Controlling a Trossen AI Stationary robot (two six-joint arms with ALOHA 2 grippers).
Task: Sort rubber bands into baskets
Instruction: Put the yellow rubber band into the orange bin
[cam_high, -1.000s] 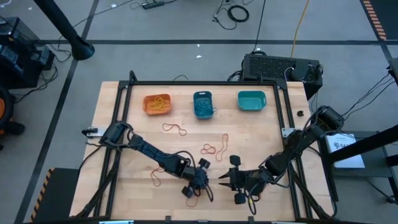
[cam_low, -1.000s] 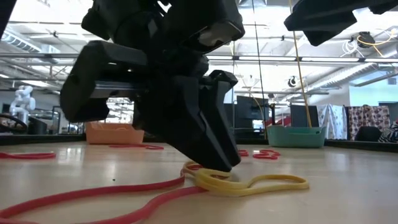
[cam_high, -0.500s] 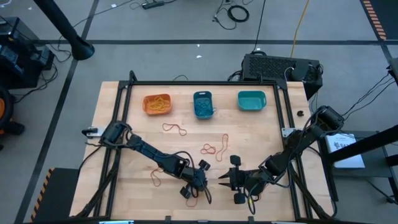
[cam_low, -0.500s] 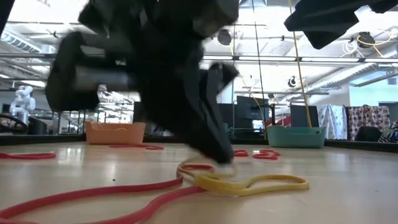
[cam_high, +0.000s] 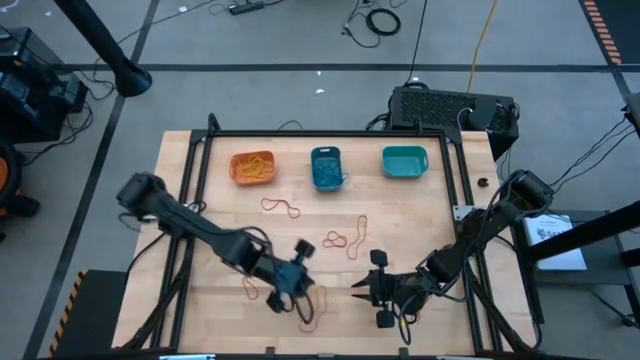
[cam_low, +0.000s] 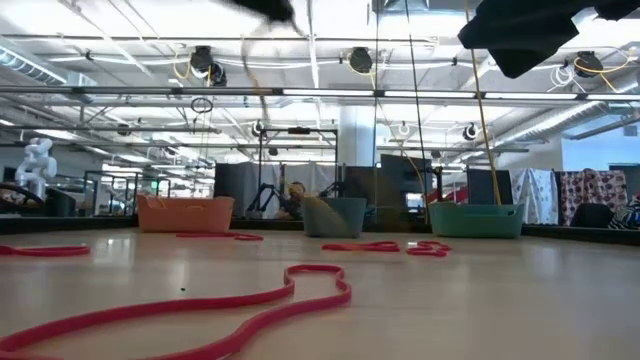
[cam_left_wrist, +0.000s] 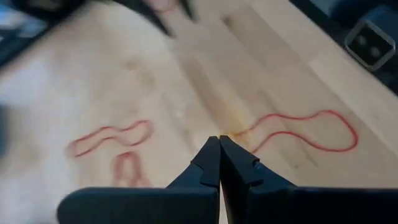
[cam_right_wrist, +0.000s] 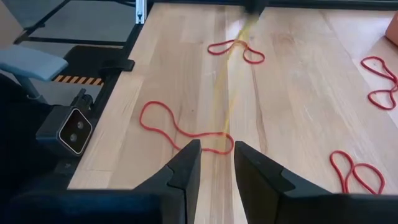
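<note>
With L gripper (cam_left_wrist: 219, 138) pressed together near-centre, seemingly pinching the blurred yellow band (cam_right_wrist: 231, 81), lift clear of the red bands (cam_right_wrist: 186, 127), carry to the orange basket (cam_high: 233, 160) far left, then release low inside; R gripper (cam_right_wrist: 216, 149) idles spread, near right.

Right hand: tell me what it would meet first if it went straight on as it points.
Probably the thin red rubber band loop lying on the wooden table just beyond the right hand. A stretched yellow rubber band crosses that line too; its depth is unclear.
</note>
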